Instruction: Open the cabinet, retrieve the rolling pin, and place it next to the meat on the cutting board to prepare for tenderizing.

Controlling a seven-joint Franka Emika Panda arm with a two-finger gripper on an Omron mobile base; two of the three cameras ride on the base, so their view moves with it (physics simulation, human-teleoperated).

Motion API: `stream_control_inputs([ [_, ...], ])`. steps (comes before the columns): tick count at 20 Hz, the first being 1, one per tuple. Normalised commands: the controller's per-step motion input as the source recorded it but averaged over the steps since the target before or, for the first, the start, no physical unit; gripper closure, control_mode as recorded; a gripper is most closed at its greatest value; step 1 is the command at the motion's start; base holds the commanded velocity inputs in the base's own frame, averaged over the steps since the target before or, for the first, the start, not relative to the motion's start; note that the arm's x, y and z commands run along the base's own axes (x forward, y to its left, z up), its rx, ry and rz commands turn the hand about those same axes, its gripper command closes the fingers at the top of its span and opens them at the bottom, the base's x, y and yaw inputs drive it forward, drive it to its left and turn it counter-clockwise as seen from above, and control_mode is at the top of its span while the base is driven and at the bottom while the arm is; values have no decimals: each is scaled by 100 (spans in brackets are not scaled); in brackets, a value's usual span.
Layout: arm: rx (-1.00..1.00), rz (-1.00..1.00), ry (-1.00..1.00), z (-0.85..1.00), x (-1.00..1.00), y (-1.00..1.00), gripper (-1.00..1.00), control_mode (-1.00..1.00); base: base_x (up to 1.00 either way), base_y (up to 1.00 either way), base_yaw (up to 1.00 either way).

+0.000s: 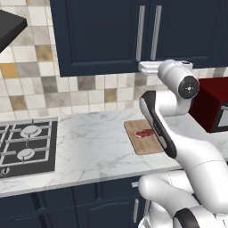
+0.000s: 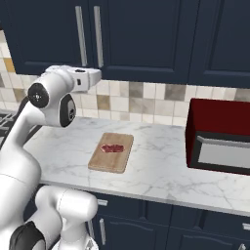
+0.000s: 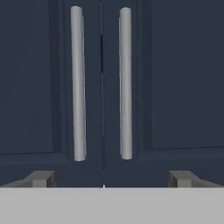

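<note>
While the cabinet (image 3: 103,87) is standing shut above the table (image 2: 156,161), the hand (image 3: 109,179) is facing it, fingers spread apart; its rigid bar handles (image 3: 126,83) are offering the firmest hold

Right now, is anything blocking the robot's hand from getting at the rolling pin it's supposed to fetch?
Yes. The dark navy wall cabinet has both flat doors shut, and no rolling pin is on view. The open gripper faces the two long silver bar handles with nothing between. The light-brown wooden cutting board has bare room beside the red steak.
</note>
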Motion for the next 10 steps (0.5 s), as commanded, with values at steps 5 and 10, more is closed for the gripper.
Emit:
stream_control_inputs([
  [5, 0, -2, 0, 14, 71, 0, -100, -100, 0, 0, 0],
  [10, -1, 0, 0, 14, 55, -7, -100, -100, 0, 0, 0],
])
